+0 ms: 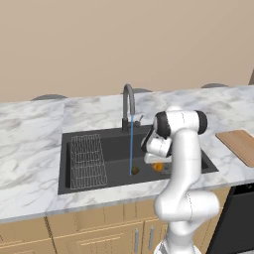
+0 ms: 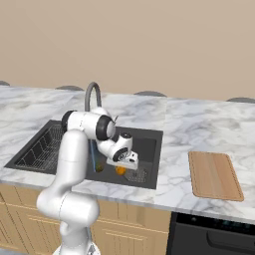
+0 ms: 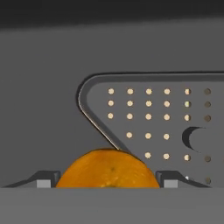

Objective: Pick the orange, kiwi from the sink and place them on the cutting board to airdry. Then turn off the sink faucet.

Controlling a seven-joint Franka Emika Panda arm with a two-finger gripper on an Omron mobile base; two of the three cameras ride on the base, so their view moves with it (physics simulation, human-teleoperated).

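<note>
The orange lies on the floor of the dark sink, and my gripper reaches down over it with one fingertip pressed against each side. From the base cameras the orange peeks out just under the hand. The olive-brown kiwi rests a little to its left, at the foot of the blue water stream. The grey gooseneck faucet is running. The wooden cutting board lies on the counter to the right of the sink.
A perforated drain plate lies on the sink floor just beyond the orange. A wire rack fills the sink's left part. Marble counter surrounds the basin, and a dark appliance sits below the board.
</note>
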